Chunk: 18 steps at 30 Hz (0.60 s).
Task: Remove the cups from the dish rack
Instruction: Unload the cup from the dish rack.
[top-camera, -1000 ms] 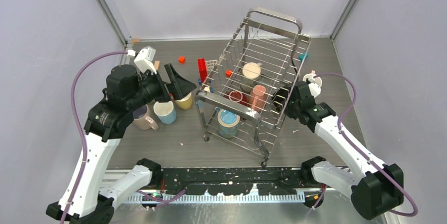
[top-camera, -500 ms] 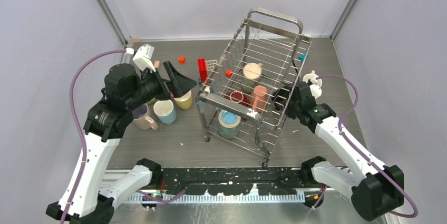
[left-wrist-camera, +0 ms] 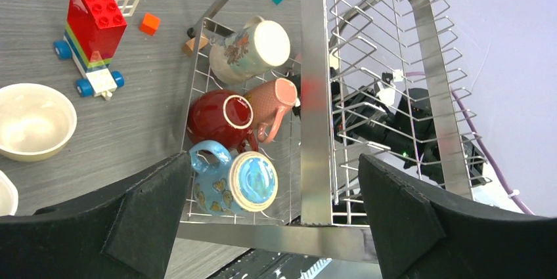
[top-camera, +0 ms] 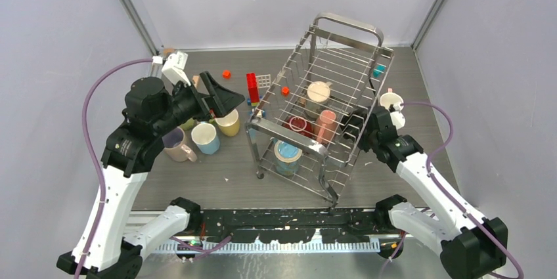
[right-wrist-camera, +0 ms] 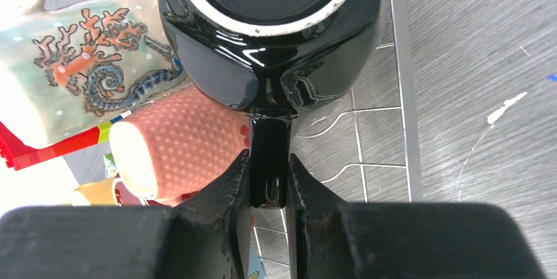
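Left wrist, dish rack w/ pink, red, blue cups

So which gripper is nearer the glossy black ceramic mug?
Right. The right gripper is shut on the handle of the glossy black ceramic mug; the left gripper hangs open beyond the steel-wire dish rack.

Left arm at lower left and right arm at lower right: white link shells, black joints and bases. A purple cable is looped along each. A white camera block is mounted at the wrist. Left gripper fingers are seen as broad matte-black wedges.
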{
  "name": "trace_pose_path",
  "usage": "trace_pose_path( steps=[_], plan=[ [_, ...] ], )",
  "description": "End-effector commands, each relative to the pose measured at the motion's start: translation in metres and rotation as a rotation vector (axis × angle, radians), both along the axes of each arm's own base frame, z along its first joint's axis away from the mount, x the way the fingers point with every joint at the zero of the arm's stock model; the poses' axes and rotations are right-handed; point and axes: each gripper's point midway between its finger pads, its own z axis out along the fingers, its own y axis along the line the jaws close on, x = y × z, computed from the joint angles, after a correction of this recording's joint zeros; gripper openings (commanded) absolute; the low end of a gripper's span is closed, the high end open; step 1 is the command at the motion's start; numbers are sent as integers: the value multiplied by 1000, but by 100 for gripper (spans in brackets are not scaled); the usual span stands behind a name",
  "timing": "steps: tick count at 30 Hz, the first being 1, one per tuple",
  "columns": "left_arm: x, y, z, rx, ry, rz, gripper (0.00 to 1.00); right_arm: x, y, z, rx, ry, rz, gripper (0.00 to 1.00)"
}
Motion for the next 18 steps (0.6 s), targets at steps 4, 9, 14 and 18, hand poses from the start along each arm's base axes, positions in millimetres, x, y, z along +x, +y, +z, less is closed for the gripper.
trace_pose_path(
  steps=[4, 9, 14, 18],
  plan=[
    [1, -8, 40, -84, -98, -30, 100, 32, 6, 157, 235, -522, -59, 1],
    [3, -14, 39, -100, -87, -53, 100, 35, 13, 156, 268, -529, -37, 1],
    [4, -18, 35, -98, -76, -73, 100, 38, 23, 154, 303, -528, -5, 1],
    [3, -23, 33, -104, -70, -106, 100, 40, 23, 146, 306, -516, -12, 1]
  ],
)
